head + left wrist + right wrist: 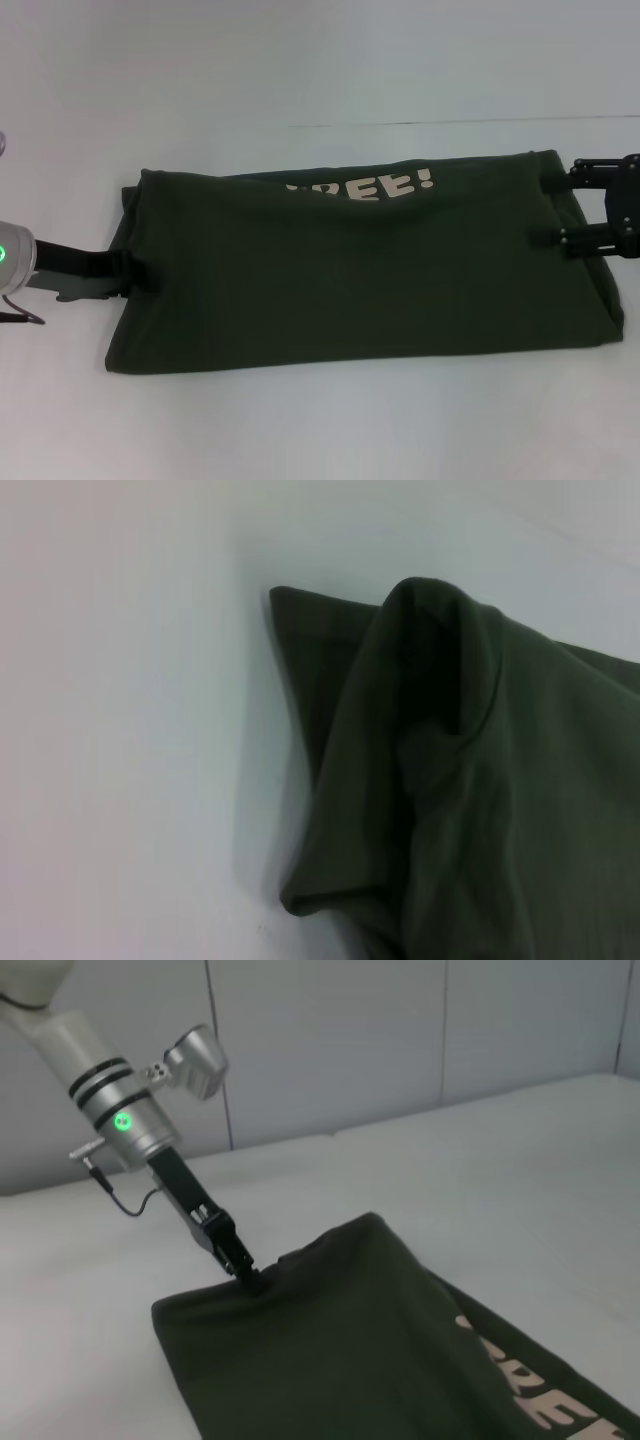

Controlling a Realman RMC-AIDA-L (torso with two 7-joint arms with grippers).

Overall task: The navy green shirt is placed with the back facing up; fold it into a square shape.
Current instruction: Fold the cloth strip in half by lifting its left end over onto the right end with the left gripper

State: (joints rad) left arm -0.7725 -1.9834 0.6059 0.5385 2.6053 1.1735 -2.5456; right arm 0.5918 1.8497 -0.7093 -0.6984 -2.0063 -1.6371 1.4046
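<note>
Nearest the camera runs a bare strip of the white worktop (pixel 320 430), and just beyond it lies the near folded edge of the navy green shirt (pixel 360 290), a long dark band stretched left to right across the middle of the surface. Cream lettering ending "EE!" (pixel 385 186) shows along its far edge, so a front layer has been turned up over the rest.

At the left end the left gripper (pixel 135 272) reaches in low from the side, its fingers clenched on the shirt's edge; the right wrist view shows them pinching the cloth where it puckers (pixel 250 1278). At the right end the right gripper (pixel 552 212) meets the far right corner. One dark finger lies at the fabric's far edge and another nearer, but I cannot tell whether they are actually clamped on cloth.

The step in hand looks like carrying the ends to shorten this long band toward a square. To do it well, both ends should be held firmly, lifted only enough to clear the worktop, and kept level so the layers do not slip apart. The left end is bunched and rumpled, so light outward tension before folding would help the edges line up.
</note>
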